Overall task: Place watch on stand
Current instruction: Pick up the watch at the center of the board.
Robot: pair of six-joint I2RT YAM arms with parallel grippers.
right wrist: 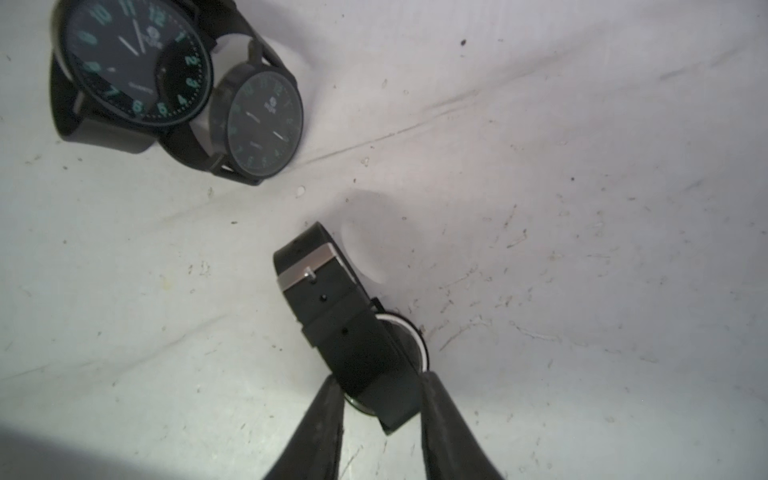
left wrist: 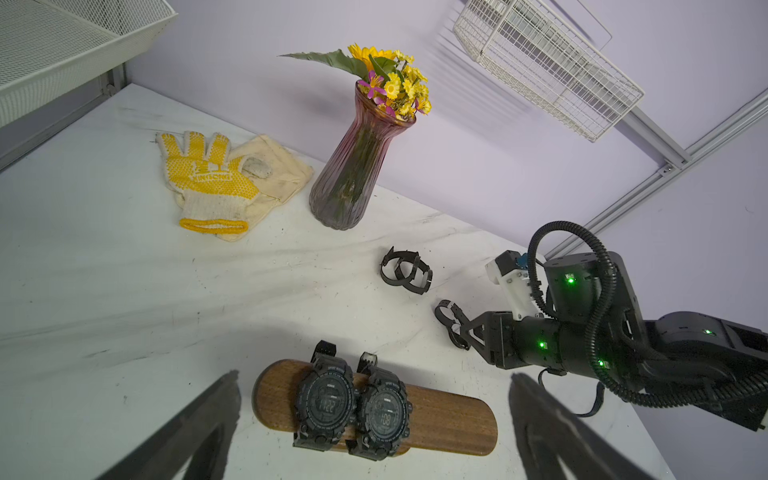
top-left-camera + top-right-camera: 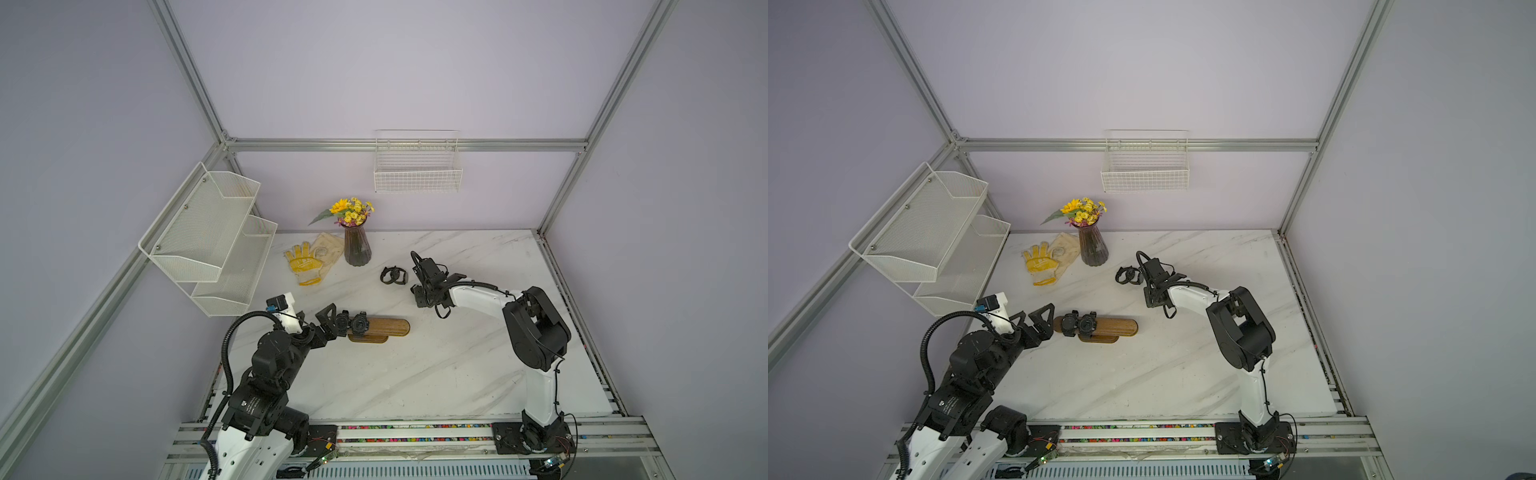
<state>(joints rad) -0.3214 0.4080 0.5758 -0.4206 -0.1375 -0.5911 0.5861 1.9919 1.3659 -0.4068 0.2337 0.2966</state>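
Note:
The wooden stand [image 3: 388, 326] [image 3: 1119, 326] [image 2: 451, 419] lies near the table's middle, with two black digital watches [image 2: 324, 405] [image 3: 352, 323] strapped side by side round its left part. My left gripper [image 3: 337, 325] [image 2: 374, 376] is open just off the stand's left end, holding nothing. At the back, my right gripper [image 1: 382, 390] [image 2: 461, 332] is part open around a black strap watch [image 1: 353, 324] resting on the table, with its jaws on both sides. Two more black analogue watches [image 3: 393, 275] [image 1: 262, 124] lie together just left of that gripper.
A ribbed glass vase of yellow flowers [image 3: 357, 249] stands at the back, with yellow work gloves [image 3: 305, 264] to its left. A white mesh shelf [image 3: 212, 237] hangs on the left wall. A wire basket [image 3: 417, 170] is fixed to the back wall.

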